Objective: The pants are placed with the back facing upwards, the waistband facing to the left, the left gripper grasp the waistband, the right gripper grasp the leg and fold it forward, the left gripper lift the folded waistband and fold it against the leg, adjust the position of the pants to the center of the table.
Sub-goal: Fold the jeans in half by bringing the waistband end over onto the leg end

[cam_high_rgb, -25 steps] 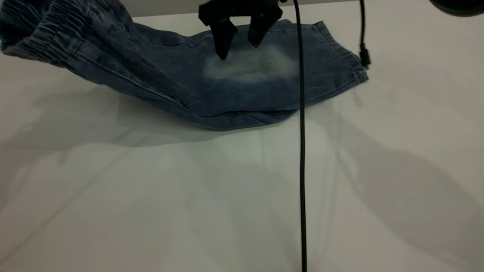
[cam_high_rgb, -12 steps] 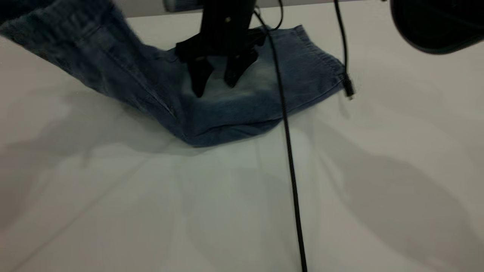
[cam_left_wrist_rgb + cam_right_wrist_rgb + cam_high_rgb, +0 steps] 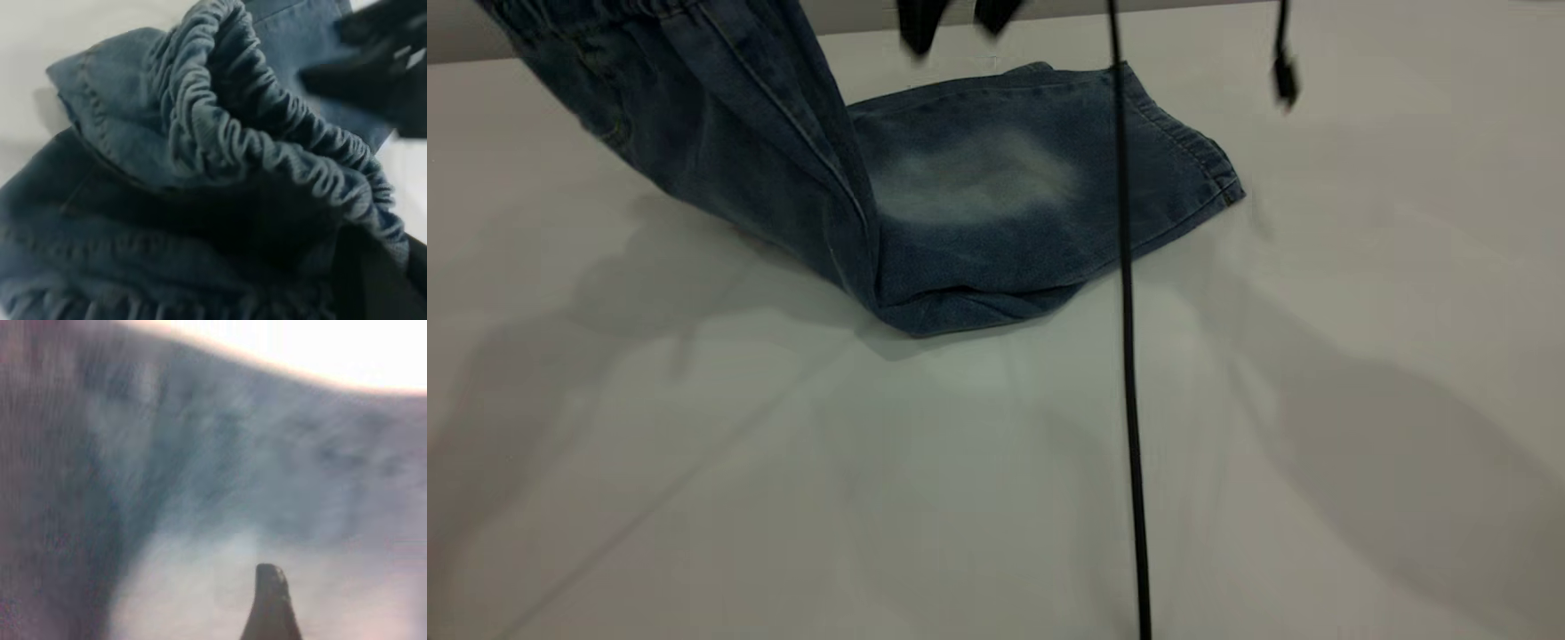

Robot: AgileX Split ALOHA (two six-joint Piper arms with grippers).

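Bare tabletop (image 3: pixel 996 498) nearest the camera, with a thin black cable (image 3: pixel 1129 356) hanging straight down across the view.

Next back: the pants (image 3: pixel 925 204), already doubled lengthwise. The fold bottoms out at the near edge and the plain leg (image 3: pixel 996 178), with its pale washed patch, lies flat. Long axis runs left-right, hem end pointing right.

From that crease the waistband (image 3: pixel 605 9) half rises steeply up and to the left, clear of the tabletop, and leaves the view at the top. Left wrist view shows the ruffled elastic bunched close up. The left claw (image 3: pixel 373 280) is only a dark mass under the cloth there; my read is it's gripping the waistband, since nothing else could hold it up, but the fingers aren't visible.

Farthest back: right claw (image 3: pixel 956 18) hangs above the far edge of the leg, clear of the denim, two fingertips apart and holding nothing. Its wrist view shows one fingertip (image 3: pixel 270 600) over the pale patch.

Key relation: the flat leg lies to the right of the lifted waistband, along the same axis. So the left claw, the nearer one, should carry rightward and down over the patch. Right claw sits over the landing zone and probably needs to back off.
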